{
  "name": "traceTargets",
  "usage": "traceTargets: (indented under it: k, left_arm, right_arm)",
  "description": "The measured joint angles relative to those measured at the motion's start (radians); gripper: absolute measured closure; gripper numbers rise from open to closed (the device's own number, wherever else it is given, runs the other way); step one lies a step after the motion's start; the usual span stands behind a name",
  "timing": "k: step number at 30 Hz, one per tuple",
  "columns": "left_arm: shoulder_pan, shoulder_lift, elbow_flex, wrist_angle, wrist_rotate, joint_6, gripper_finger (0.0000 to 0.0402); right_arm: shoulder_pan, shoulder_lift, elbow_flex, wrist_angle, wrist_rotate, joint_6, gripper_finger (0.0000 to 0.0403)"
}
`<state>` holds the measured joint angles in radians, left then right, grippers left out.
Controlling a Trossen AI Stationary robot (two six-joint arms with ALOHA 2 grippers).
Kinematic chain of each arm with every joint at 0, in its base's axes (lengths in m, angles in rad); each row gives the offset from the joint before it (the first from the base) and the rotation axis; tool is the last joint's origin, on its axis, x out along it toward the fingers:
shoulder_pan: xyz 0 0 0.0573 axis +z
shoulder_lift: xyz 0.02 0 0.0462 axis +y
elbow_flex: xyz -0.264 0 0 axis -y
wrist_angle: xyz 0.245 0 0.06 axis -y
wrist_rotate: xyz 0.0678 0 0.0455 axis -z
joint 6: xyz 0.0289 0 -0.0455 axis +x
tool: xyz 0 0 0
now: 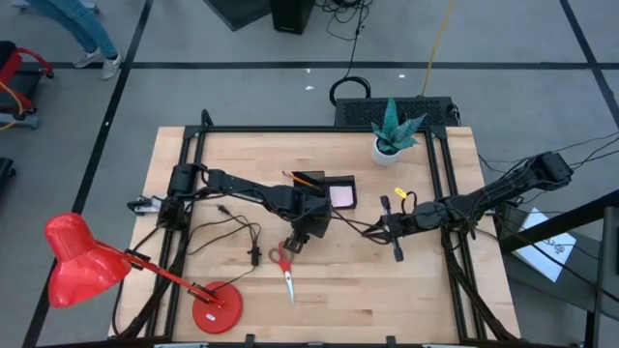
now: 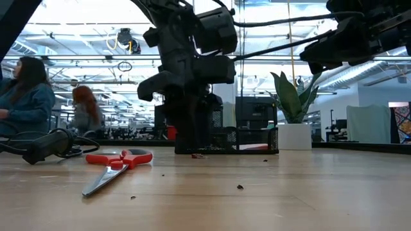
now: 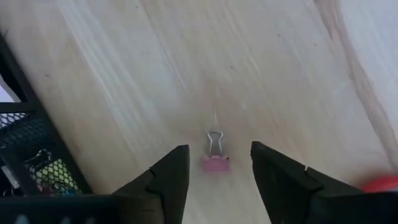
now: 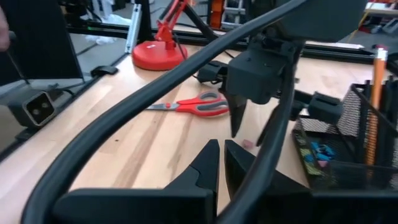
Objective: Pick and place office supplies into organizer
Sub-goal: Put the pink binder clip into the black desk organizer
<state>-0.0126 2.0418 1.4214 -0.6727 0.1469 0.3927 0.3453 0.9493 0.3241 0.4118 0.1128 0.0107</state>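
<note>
Left gripper [image 3: 214,171], fingers apart, poised over a small pink binder clip [image 3: 215,158] with silver wire handles, lying free on the wooden table [image 3: 261,68] at lower centre of the left wrist frame. Black mesh organizer [image 1: 334,188] at centre of the high view; red-handled scissors [image 1: 284,268] below it. Right gripper [image 4: 222,158], fingers together, holds nothing, right of centre.

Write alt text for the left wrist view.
A small pink binder clip lies on the wooden table between the left gripper's open dark fingers. The black mesh organizer sits at one edge.
</note>
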Motion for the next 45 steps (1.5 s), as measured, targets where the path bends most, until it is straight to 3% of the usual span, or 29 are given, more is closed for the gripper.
traceTargets:
  k: [10,18,23,29,35,45]
  left_arm:
    - [-0.008,-0.001,-0.020,0.056,-0.016,-0.002,0.0253]
    - [-0.062,-0.001,0.090,0.040,-0.024,-0.024,0.0238]
    - [-0.101,-0.001,0.156,0.029,-0.027,-0.070,0.0229]
    - [-0.117,-0.001,0.173,-0.042,-0.144,-0.089,0.0229]
    - [-0.118,-0.001,0.173,-0.161,-0.148,-0.107,0.0229]
    - [-0.132,-0.001,0.173,-0.140,-0.121,-0.093,0.0229]
  right_arm:
    - [0.000,0.000,-0.001,-0.004,0.017,-0.014,0.0385]
    - [-0.021,0.065,-0.005,-0.004,-0.015,-0.005,0.0385]
    - [-0.036,0.127,-0.004,0.094,-0.004,-0.004,0.0385]
    - [-0.037,0.146,-0.003,0.135,0.018,-0.010,0.0385]
    - [-0.037,0.038,-0.018,0.081,0.045,-0.039,0.0385]
    - [-0.053,-0.248,-0.197,0.100,0.124,-0.018,0.0385]
